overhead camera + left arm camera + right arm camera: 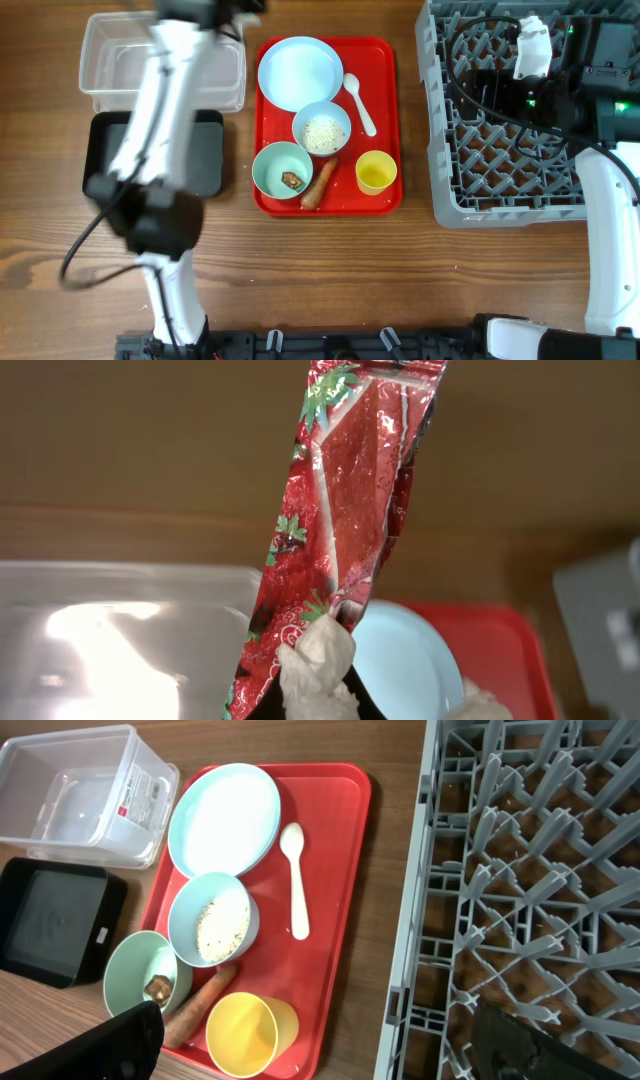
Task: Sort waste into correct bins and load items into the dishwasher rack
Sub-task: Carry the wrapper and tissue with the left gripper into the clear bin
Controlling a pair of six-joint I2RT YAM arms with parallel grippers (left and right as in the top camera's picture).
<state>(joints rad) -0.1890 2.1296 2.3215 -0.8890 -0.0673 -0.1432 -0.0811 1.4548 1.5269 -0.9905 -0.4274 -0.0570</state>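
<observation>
Small red wrapper (345,510), crumpled white scrap (315,655) touching it, pinched in left hand (316,708), hidden overhead; right hand (335,1038) spread above dishwasher rack (520,870).

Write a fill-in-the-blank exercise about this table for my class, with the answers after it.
1. The white spoon lies on the red ___.
2. The bowl holding the rice crumbs is coloured ___.
3. The left gripper is closed on a red ___.
4. The cup next to the carrot is coloured ___.

Missing words: tray; blue; wrapper; yellow.
</observation>
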